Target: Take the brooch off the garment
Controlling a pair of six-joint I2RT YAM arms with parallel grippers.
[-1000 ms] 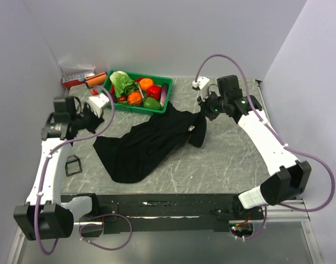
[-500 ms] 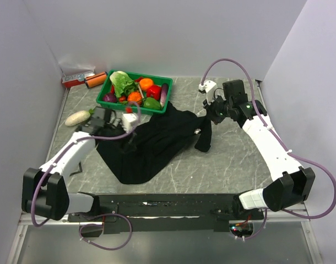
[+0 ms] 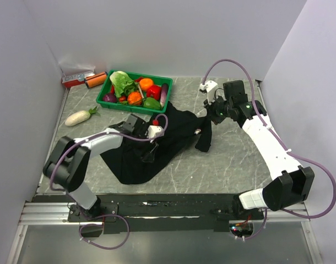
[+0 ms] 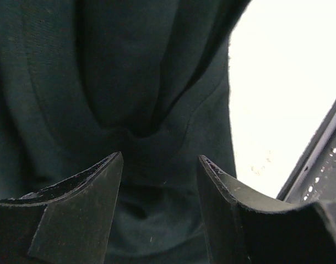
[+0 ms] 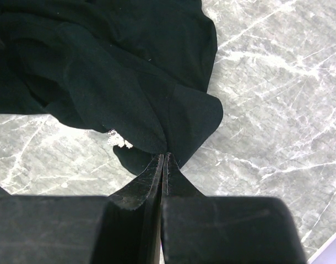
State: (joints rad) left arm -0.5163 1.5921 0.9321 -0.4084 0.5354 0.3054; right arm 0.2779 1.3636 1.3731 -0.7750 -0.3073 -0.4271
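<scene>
So the shirt [image 3: 129, 165] is lying crumpled mid-frame in the top view, and the brooch [image 5: 118, 139] is pinned on it. In the right wrist view it's a little whitish sparkly blob at the cloth's lower edge, just left of the fingertips, too blurry to make out its shape. From above it's only a pale speck right of centre. The right gripper [image 5: 163, 156] has its fingers pressed flat together on a pinch of shirt, near the brooch but not on it. From above, the cloth rises up to it and a flap hangs below. I can't tell how much fabric is actually between the pads, since the tips hide it. The left gripper [image 4: 160, 158] is spread fairly wide with nothing in it, hovering over dark folds, and I can't tell if the tips touch the cloth. The right side of that view is blown out white and unreadable, and a dark rail [image 4: 322, 159] cuts across the lower right corner. In the top view that gripper pretty much melts into the black cloth. A green tray [image 3: 124, 105] of veggies sits at upper middle, just beside the shirt's top edge, and a white radish [image 3: 80, 117] lies at left.
</scene>
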